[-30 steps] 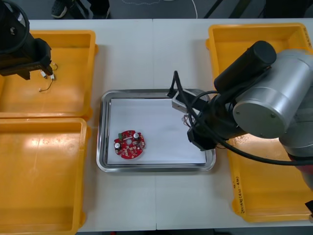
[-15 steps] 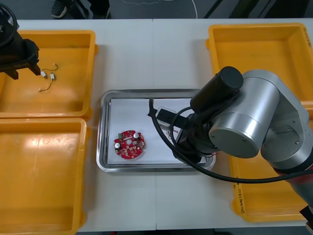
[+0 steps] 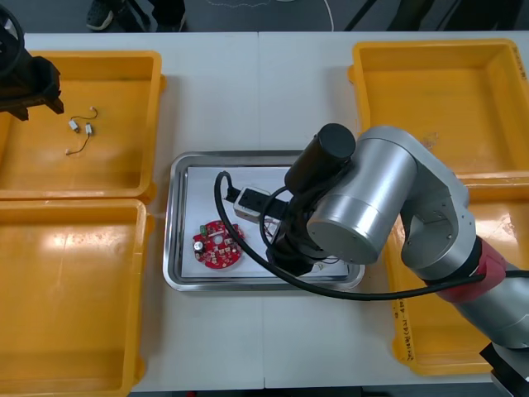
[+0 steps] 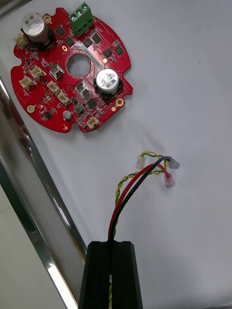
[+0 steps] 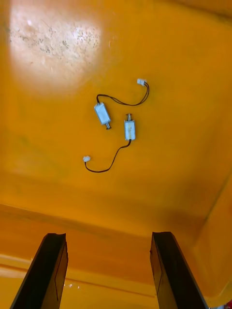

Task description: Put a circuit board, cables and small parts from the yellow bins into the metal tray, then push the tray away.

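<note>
The right gripper (image 4: 112,244) has slid across the shiny metal tray (image 3: 176,217), pinching a red and yellow cable (image 4: 130,186). Drop it beside the round red circuit board (image 4: 72,67). The left gripper (image 5: 108,236) hangs spread wide over a yellow bin (image 3: 124,165).

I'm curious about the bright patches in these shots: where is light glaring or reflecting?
Left wrist view: a glare patch on the yellow bin's floor, beyond the small metal parts and the open left gripper. Right wrist view: the metal tray's rim mirrors light in streaks beside the circuit board, while the right gripper, shut on the red and yellow cable, hangs over the matt white inside.
</note>
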